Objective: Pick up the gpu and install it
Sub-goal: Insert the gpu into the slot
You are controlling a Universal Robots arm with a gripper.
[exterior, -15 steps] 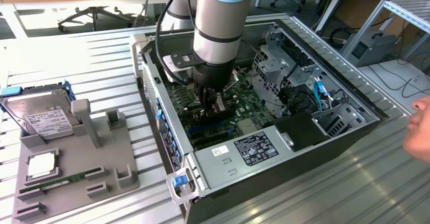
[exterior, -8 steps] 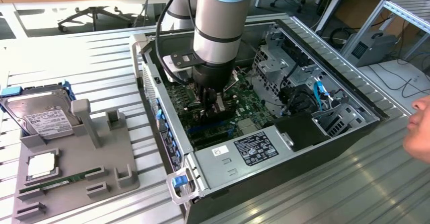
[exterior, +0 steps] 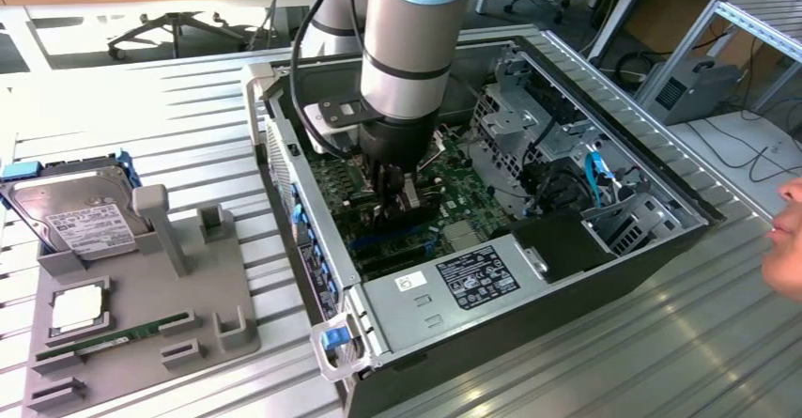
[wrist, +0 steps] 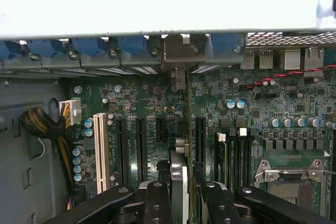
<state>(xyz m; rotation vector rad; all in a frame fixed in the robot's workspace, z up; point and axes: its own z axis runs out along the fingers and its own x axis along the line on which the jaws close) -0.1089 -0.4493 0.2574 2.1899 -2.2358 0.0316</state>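
On slatted metal table (exterior: 163, 99), open computer case (exterior: 652, 169), fingers (wrist: 157, 203) gripping gpu (wrist: 184, 129).

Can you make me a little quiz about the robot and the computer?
1. True or false: the tool is down inside the open computer case.
2. What does the tool grip? A) the graphics card B) the hard drive C) the memory stick
3. Fill in: the card stands on edge over the green ____.

Key: 1 true; 2 A; 3 motherboard.
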